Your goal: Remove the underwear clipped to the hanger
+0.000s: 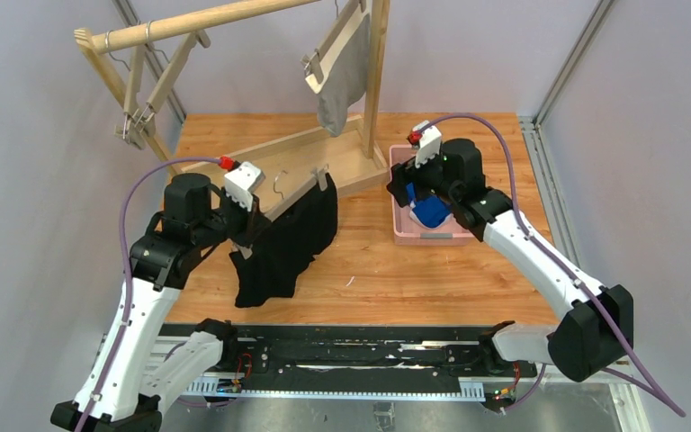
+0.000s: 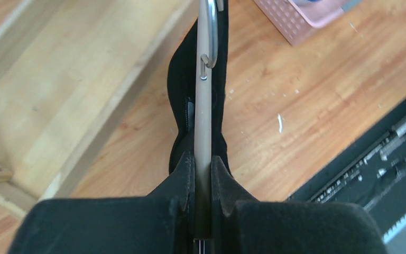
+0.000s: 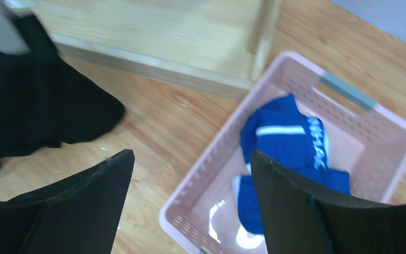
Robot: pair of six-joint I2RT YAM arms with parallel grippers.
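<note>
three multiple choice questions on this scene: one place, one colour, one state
1. Where is the blue underwear? A on the rack; B in the basket; C on the table.
2. What colour is the cloth on the hanger in the left gripper? A black; B grey; C blue.
3. The right gripper is: A open; B shut on cloth; C shut empty.
Answers: 1 B, it lies within the basket's walls. 2 A, black cloth hangs from the clamped hanger. 3 A, its fingers stand apart.
</note>
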